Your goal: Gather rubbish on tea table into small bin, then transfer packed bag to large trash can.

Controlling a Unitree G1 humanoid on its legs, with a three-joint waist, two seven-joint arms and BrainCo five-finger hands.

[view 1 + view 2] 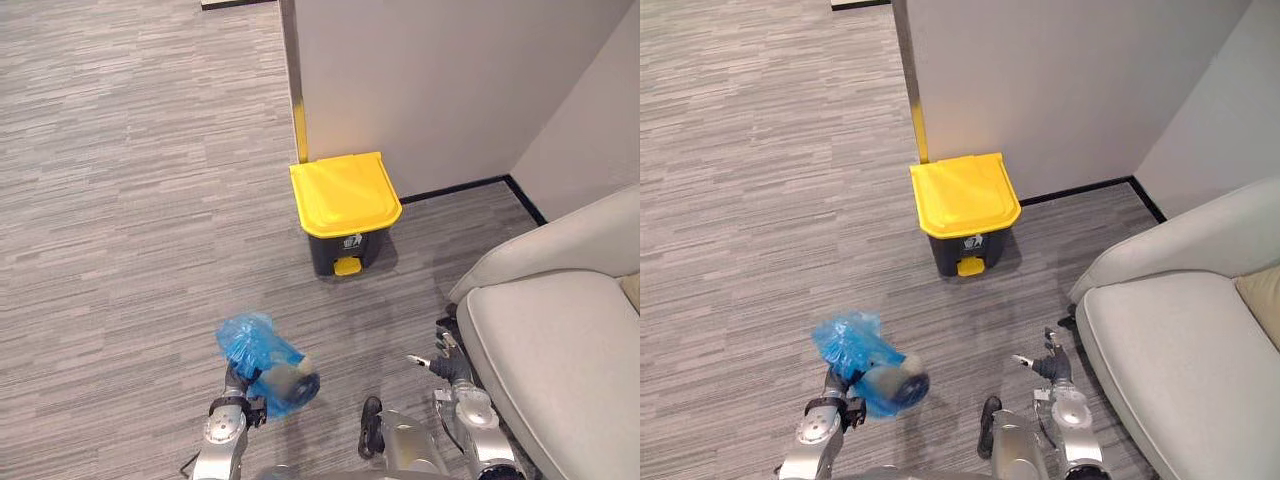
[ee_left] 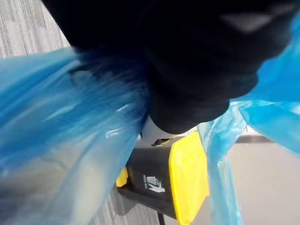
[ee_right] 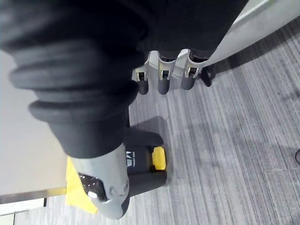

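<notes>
Blue plastic marks the task's thing in the left eye view: the packed bag (image 1: 262,358) is bunched on top of the left hand (image 1: 238,390). It is on the robot's side of the trash can (image 1: 335,245), a little to the can's left and well apart from it. The can is dark, with its yellow lid (image 1: 345,193) down and a yellow pedal (image 1: 347,266) at its foot. It stands on the grey carpet (image 1: 120,200), its back just beside the pale wall (image 1: 430,80). The right hand (image 1: 448,362) is also on the robot's side of the can, off to the can's right, next to a light sofa (image 1: 560,350).

The right eye view shows the same layout.

In the left wrist view, blue film wraps round the hand's dark cover, and the can shows past it, lid shut. This hand is closed on the bag.

In the right wrist view, the right hand's fingers (image 3: 163,77) hang straight and relaxed in a row, holding nothing, with the can's pedal side beyond them.
</notes>
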